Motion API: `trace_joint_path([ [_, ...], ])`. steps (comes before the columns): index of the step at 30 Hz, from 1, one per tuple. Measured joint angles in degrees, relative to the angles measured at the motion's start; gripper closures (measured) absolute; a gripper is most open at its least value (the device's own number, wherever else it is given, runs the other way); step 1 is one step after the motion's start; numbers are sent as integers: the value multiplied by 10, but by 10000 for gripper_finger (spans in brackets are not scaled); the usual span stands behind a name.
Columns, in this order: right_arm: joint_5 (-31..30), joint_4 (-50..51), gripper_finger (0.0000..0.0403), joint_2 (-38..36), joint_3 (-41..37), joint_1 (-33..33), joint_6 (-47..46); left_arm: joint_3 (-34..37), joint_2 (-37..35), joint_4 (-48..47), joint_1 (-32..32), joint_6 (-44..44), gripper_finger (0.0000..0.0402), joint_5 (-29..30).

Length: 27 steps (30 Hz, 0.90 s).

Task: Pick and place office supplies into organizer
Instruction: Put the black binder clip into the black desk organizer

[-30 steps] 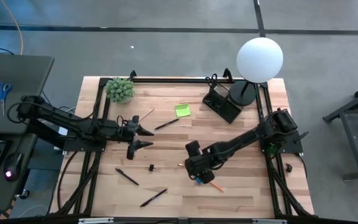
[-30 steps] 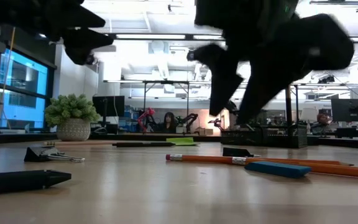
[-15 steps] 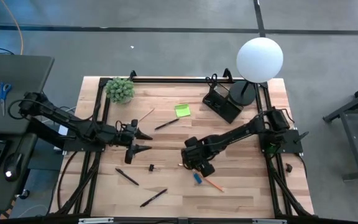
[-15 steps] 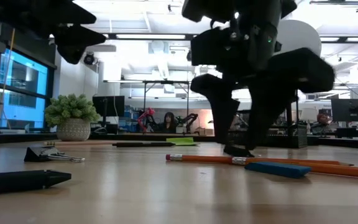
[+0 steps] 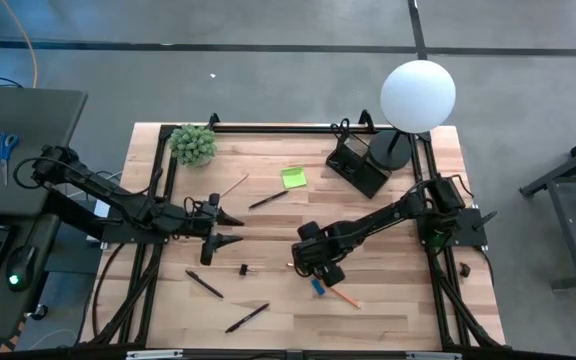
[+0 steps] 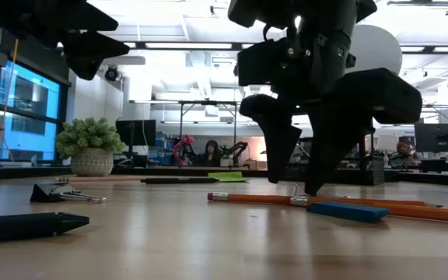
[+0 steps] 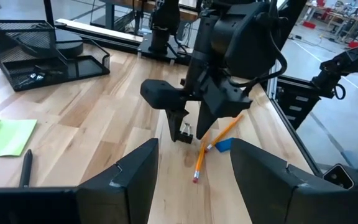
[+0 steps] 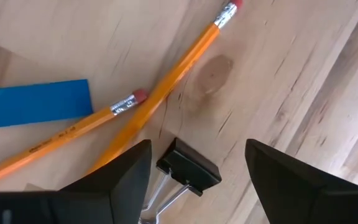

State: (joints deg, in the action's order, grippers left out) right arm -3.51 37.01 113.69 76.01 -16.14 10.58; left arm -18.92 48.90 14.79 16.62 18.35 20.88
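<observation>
A light wooden table [image 5: 388, 300] stands on a grey concrete floor [image 5: 268, 70] crossed by dark lines, with a dark desk [image 5: 18, 120] to one side holding blue-handled scissors [image 5: 5, 147]. Across the table lies a bright open workshop with a white ceiling and long strip lights [image 6: 201, 45], and blue-lit windows [image 6: 29, 105] on one side. Far back, a person [image 6: 211, 150] sits among monitors [image 6: 438, 137] and equipment benches.

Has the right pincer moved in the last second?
Yes. The right pincer has come down beside the blue piece, toward the table.
</observation>
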Motion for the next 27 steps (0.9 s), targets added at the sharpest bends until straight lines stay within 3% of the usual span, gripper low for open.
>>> trace_joint_path([
  [6,0,19,161,0,0,0,-57,0,0,0,0,0,213,0],
  [15,-17,30,163,0,0,0,-250,0,0,0,-1,0,213,0],
  [27,-57,30,164,0,0,-10,-337,0,0,0,-1,-3,213,0],
])
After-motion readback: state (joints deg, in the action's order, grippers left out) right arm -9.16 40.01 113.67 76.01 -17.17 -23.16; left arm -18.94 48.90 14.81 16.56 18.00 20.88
